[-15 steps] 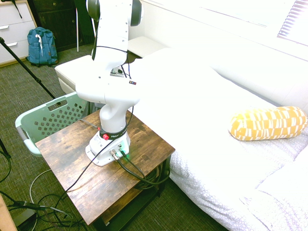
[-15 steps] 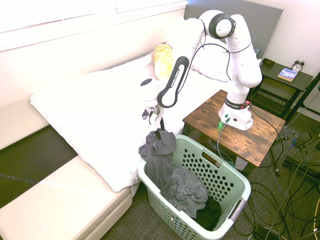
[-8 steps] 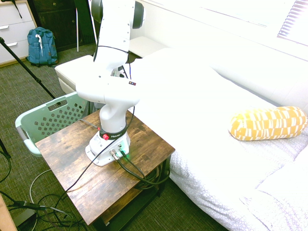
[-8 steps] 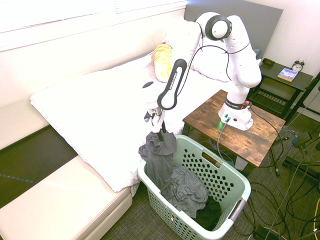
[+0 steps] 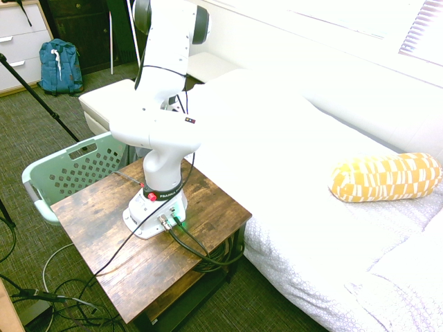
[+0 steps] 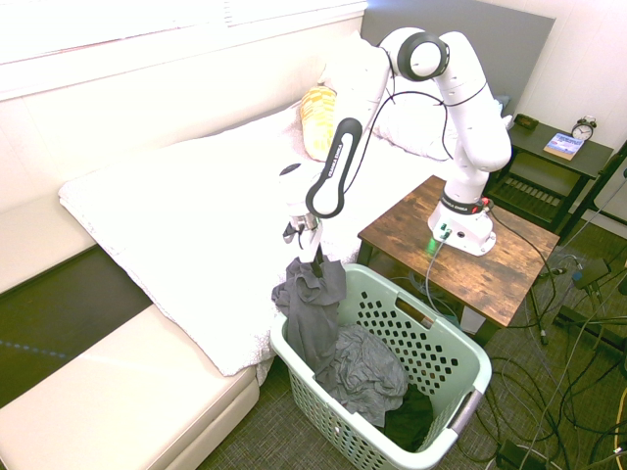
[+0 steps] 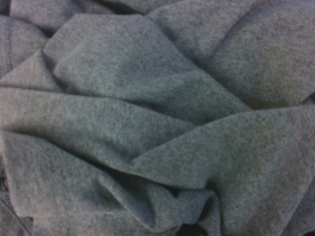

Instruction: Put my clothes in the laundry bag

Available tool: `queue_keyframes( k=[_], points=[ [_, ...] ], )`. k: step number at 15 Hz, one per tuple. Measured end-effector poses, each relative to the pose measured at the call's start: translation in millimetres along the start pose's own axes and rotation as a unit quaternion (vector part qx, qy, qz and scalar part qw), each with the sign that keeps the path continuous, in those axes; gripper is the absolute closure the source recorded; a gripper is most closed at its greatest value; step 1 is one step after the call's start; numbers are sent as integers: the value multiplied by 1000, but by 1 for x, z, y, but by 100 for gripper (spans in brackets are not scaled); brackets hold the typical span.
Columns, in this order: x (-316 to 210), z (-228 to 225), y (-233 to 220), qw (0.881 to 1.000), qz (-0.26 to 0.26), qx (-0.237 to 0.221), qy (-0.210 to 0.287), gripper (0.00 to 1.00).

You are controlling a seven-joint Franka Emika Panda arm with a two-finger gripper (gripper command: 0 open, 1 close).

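Gripper (image 6: 315,260) points down, directly above the grey clothes (image 6: 318,318) draped over the laundry basket (image 6: 460,364) rim. Finger spacing cannot be determined. Creased fabric fills the wrist view.

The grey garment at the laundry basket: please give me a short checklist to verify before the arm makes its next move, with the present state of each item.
1. Garment over the basket: partly; its top is draped on the rim nearest the bed, the rest is inside. Not ok.
2. Gripper directly above the garment's top fold: ok.
3. Fingers open or shut: cannot tell.
4. Whether fabric is in the gripper: cannot tell; the wrist view shows only grey cloth close by.
5. Basket upright on the floor beside the wooden table: ok.
6. Yellow pillow far away on the bed: ok.
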State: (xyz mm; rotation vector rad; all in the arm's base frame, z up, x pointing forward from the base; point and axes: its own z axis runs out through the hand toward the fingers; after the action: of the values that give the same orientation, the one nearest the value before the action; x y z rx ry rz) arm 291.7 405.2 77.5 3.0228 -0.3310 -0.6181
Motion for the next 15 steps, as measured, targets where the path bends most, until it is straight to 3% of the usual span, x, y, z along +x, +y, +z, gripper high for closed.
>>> queue_keyframes(
  k=[10,15],
  points=[
    [-17,-21,-13,1000,-2,12,-3,100],
    [-112,-38,-34,999,-17,-4,39,100]
  ],
)
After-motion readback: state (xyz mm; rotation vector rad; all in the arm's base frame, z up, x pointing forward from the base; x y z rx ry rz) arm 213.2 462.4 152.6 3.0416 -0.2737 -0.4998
